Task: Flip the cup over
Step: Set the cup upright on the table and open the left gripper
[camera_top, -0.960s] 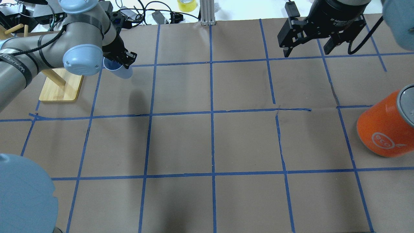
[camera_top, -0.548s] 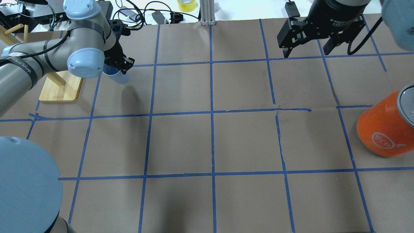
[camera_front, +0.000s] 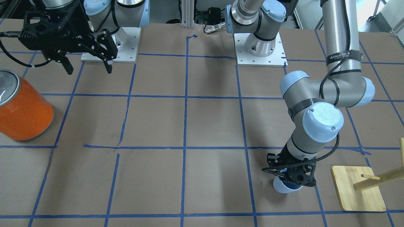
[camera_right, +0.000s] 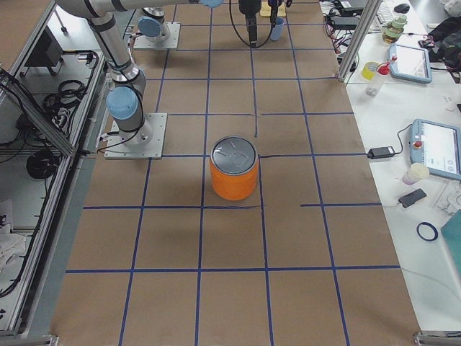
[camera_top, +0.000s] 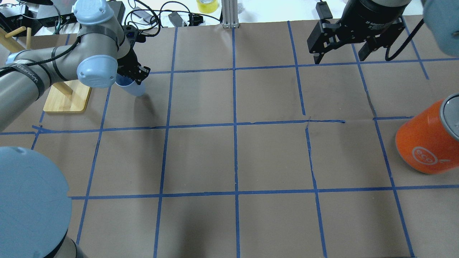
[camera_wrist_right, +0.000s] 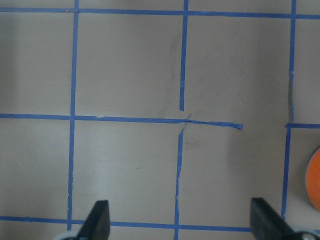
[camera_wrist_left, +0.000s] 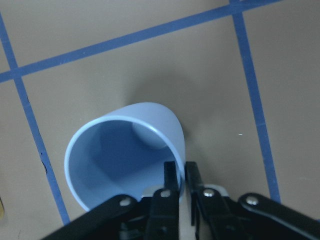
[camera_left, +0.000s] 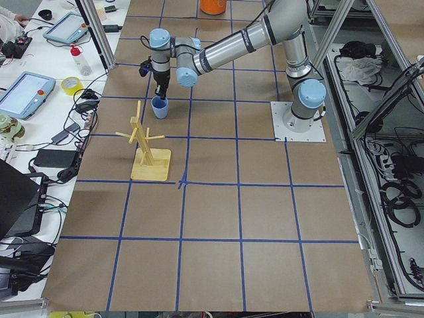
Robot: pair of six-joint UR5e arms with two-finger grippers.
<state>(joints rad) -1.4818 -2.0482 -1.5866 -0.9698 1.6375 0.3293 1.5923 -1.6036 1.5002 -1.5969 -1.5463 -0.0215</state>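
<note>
The left gripper (camera_top: 135, 74) holds the cup (camera_top: 131, 88) by its rim. In the left wrist view its fingers (camera_wrist_left: 171, 176) are closed on the cup (camera_wrist_left: 125, 160) wall, one inside the mouth and one outside. The cup is mouth-up and leans a little, with its bluish inside showing. It sits low over the desk (camera_top: 272, 157), in a taped square at the robot's far left, with its shadow tight beneath it. Whether the base touches the desk I cannot tell. A wooden rack (camera_top: 68, 96) stands just beside it, further to the robot's left.

The right gripper (camera_top: 340, 57) hangs above the desk's far right part, well apart from the cup. Its fingers (camera_wrist_right: 97, 222) are spread wide with nothing between them.

An orange can (camera_top: 426, 139) with a silver top stands on the desk at the robot's right edge, near the right gripper's side and far from the cup.
</note>
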